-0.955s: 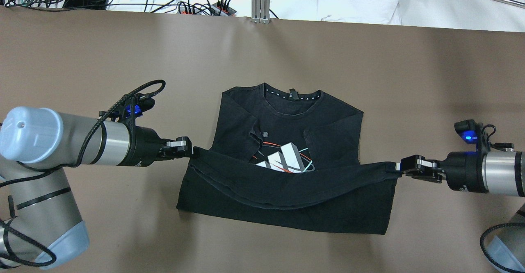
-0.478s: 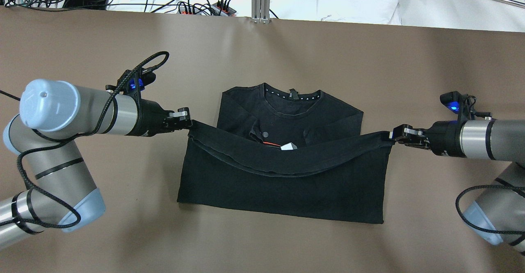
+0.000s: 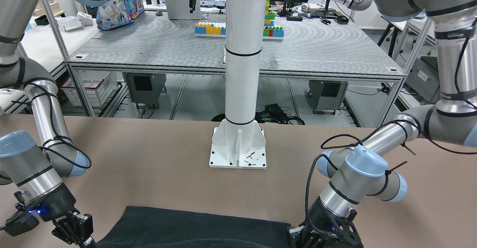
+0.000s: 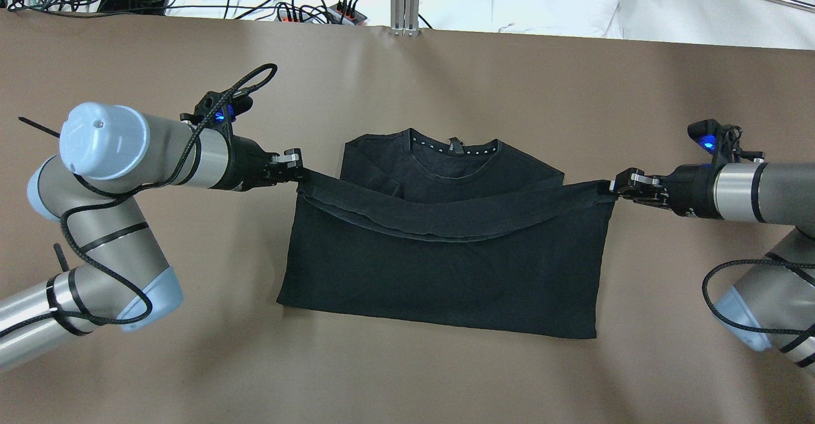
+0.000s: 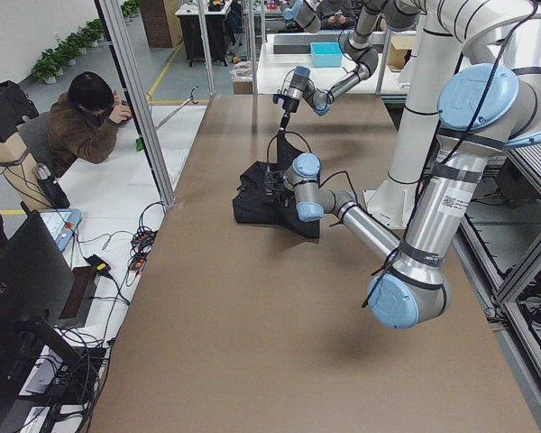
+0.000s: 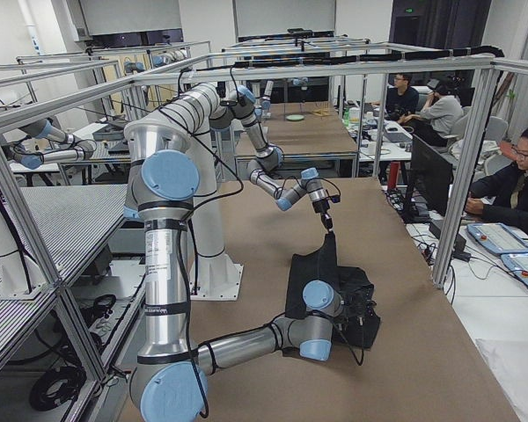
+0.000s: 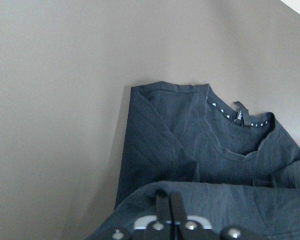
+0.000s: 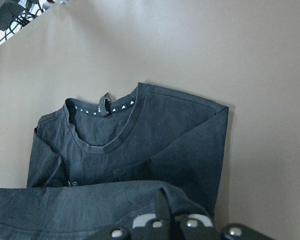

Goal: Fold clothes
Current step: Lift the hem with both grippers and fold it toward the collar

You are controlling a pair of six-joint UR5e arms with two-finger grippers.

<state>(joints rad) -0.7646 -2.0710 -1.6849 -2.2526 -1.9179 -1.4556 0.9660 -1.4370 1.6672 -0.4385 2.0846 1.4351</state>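
Observation:
The clothes are a black T-shirt [image 4: 446, 265] lying on the brown table [image 4: 407, 74], collar [image 4: 453, 147] toward the far edge. Its lower hem is lifted and folded over toward the collar, sagging in the middle. My left gripper [image 4: 298, 172] is shut on the hem's left corner. At the right corner, my right gripper [image 4: 614, 186] is shut on the hem. In the left wrist view, fabric is pinched at the gripper [image 7: 163, 200] with the T-shirt [image 7: 190, 145] beyond. The right wrist view shows the same at its gripper [image 8: 162, 200]. The front-facing view shows only the shirt's folded edge [image 3: 193, 227].
The white pillar's base plate [image 3: 238, 151] is bolted to the table behind the shirt. Cables and power strips [image 4: 305, 10] and a white cloth [image 4: 554, 4] lie beyond the far edge. A person [image 5: 81, 117] sits beside the table's long side.
Both grippers have carried the hem away from the robot toward the collar. The printed logo on the chest is now covered by the folded fabric.

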